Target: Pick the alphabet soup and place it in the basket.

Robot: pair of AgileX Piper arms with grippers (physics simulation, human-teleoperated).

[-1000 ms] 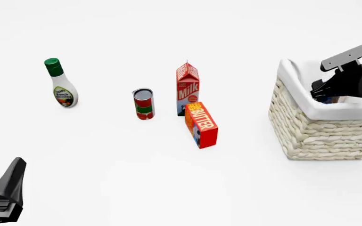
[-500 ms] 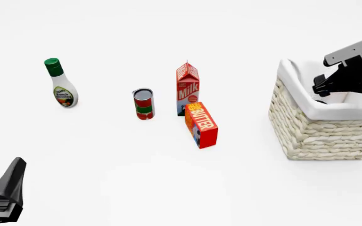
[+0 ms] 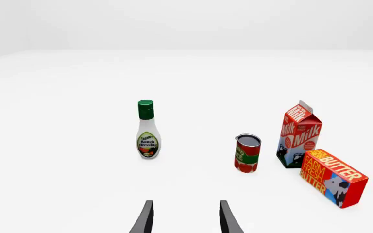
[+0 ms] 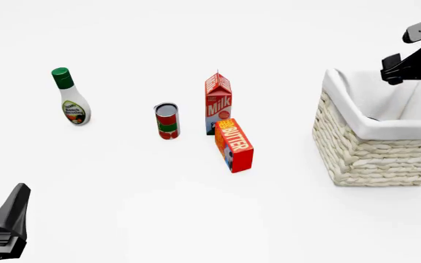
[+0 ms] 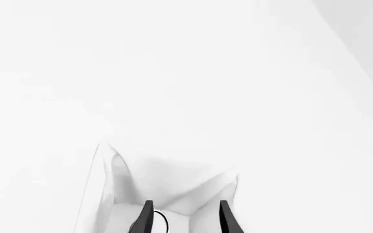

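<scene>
Alphabet soup (image 5: 160, 219), barely peeking out down in the basket (image 4: 375, 129), is likely hard, smooth and heavy, best squeezed round its sides; right gripper (image 5: 186, 219) and left gripper (image 3: 186, 221) both hang open, holding nothing.

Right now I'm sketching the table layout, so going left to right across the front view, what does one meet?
Left gripper → ranch dressing bottle → red and green can → milk carton → butter box → basket → right gripper.
</scene>
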